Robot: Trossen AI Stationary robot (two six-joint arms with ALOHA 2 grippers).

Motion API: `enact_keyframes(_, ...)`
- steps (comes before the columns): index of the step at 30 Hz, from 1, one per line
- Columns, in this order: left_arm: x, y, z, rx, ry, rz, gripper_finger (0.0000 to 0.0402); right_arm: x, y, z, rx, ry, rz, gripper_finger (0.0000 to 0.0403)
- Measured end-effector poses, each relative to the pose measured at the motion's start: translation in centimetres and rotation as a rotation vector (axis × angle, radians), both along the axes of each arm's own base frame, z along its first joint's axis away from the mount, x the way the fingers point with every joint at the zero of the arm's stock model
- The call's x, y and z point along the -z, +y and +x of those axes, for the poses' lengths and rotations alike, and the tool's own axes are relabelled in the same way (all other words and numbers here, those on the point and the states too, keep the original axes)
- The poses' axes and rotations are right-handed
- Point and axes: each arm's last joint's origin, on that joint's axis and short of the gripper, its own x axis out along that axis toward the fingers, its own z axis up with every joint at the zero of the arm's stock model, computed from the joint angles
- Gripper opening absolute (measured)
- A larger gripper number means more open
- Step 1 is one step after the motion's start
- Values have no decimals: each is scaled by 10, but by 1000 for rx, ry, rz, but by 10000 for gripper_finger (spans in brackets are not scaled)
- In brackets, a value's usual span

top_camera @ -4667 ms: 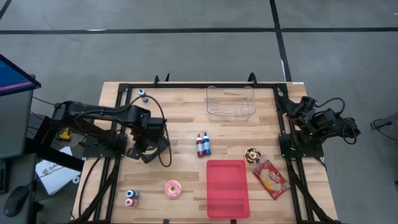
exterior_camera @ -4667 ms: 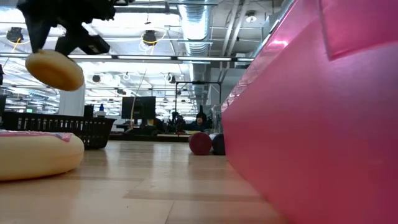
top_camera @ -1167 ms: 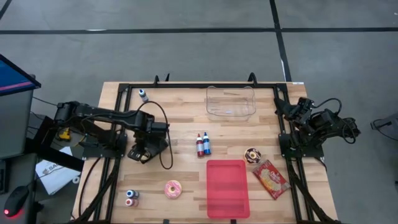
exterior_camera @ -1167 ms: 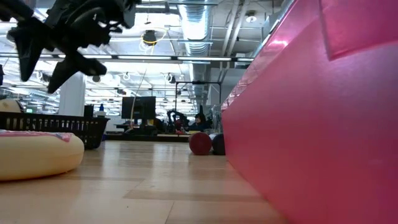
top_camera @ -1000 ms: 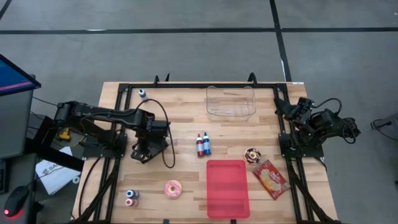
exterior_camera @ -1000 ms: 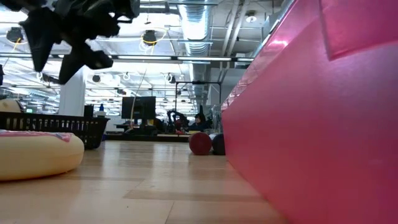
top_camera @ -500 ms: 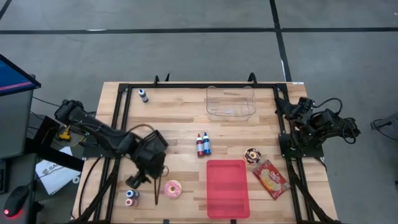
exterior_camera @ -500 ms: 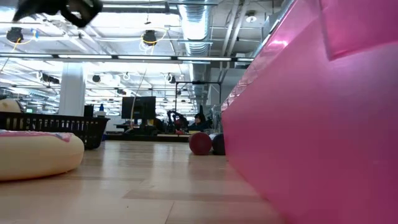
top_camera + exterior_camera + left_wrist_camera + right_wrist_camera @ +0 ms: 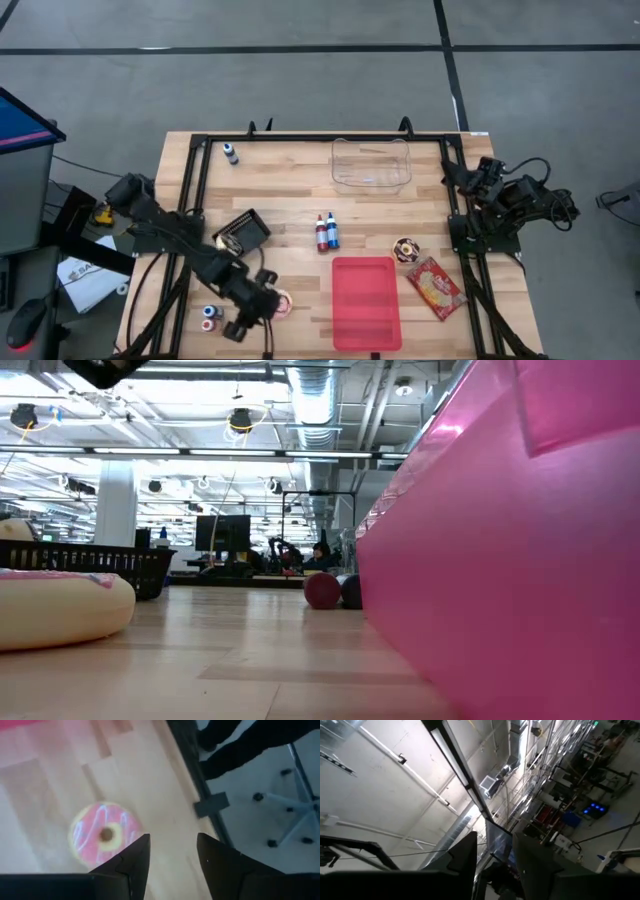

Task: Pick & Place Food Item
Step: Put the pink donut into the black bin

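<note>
A pink-frosted donut lies flat on the wooden table near its front edge, also seen in the high view and the low view. My left gripper hangs open above the table beside this donut, slanting down, with nothing between its fingers. In the high view the left gripper partly covers the donut. A black basket stands behind it on the table. My right gripper waits open at the table's right edge, pointing upward.
A pink tray lies right of the donut. Two small bottles stand at the near left and two more bottles mid-table. A chocolate donut and snack packet lie right. A clear tub stands at the far edge.
My left gripper has swung from above the black basket toward the table's near edge and now hangs by the pink donut, tipped more steeply down. The basket now shows uncovered. The right arm has kept still.
</note>
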Motion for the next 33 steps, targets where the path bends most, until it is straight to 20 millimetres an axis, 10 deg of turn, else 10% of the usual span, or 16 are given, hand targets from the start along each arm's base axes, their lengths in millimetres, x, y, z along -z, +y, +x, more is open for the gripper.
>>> enact_keyframes(14, 55, -14, 30, -55, 187, 143, 204, -7, 4, -4, -138, -99, -71, 120)
enact_keyframes(33, 68, -13, 35, -104, 203, 166, 208, -8, 4, -5, -167, -122, -93, 120)
